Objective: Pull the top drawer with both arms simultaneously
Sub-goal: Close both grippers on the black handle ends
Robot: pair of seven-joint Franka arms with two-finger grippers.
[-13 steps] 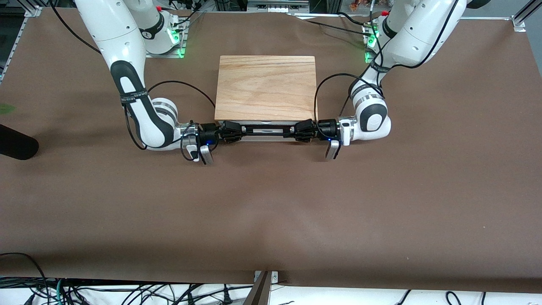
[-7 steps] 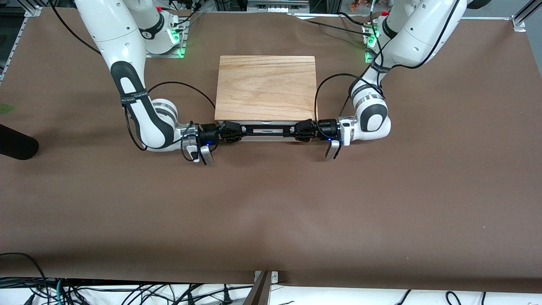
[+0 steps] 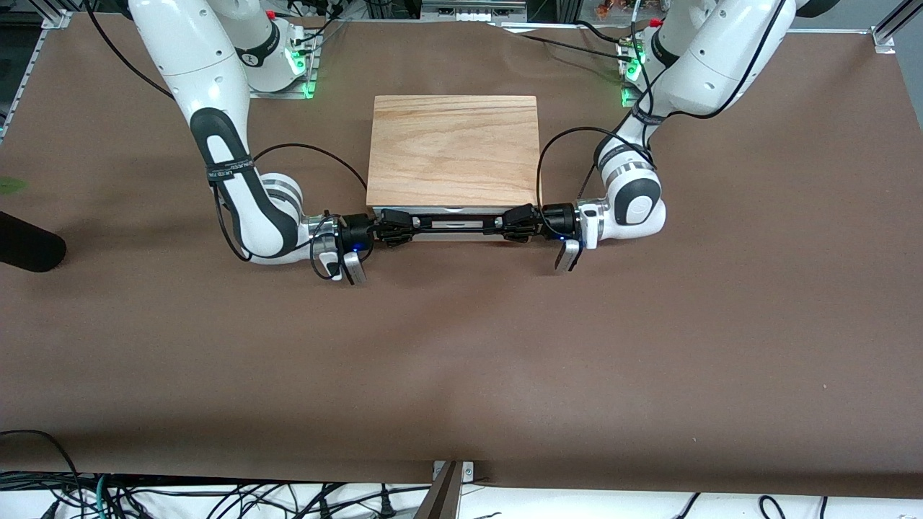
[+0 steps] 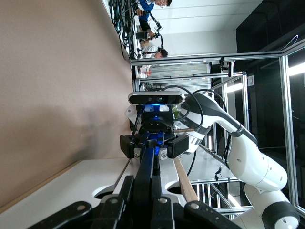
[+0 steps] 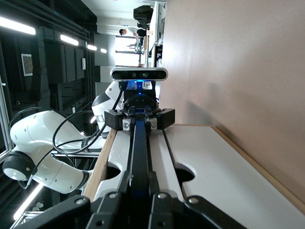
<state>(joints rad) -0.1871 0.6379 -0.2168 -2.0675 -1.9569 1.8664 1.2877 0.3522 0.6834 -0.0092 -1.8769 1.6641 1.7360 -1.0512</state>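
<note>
The top drawer [image 3: 454,228] sits under the cabinet's light-wood top board [image 3: 453,148], its white front facing the front camera. Its long black bar handle [image 3: 456,222] runs across the front. My right gripper [image 3: 395,225] is shut on the handle's end toward the right arm, and my left gripper [image 3: 516,222] is shut on the other end. In the left wrist view my left gripper [image 4: 148,200] clamps the handle [image 4: 152,164] over the white panel [image 4: 90,183]. In the right wrist view my right gripper [image 5: 138,200] clamps the handle [image 5: 139,152] over the panel [image 5: 209,162].
The cabinet stands on a table covered in brown paper [image 3: 461,360]. Both arm bases [image 3: 277,58] stand at the table's edge farthest from the front camera. A dark object [image 3: 25,245] lies at the right arm's end. Each wrist view shows the other gripper along the bar.
Both grippers and the handle have hardly moved. The right arm's elbow has dropped a little in the front view.
</note>
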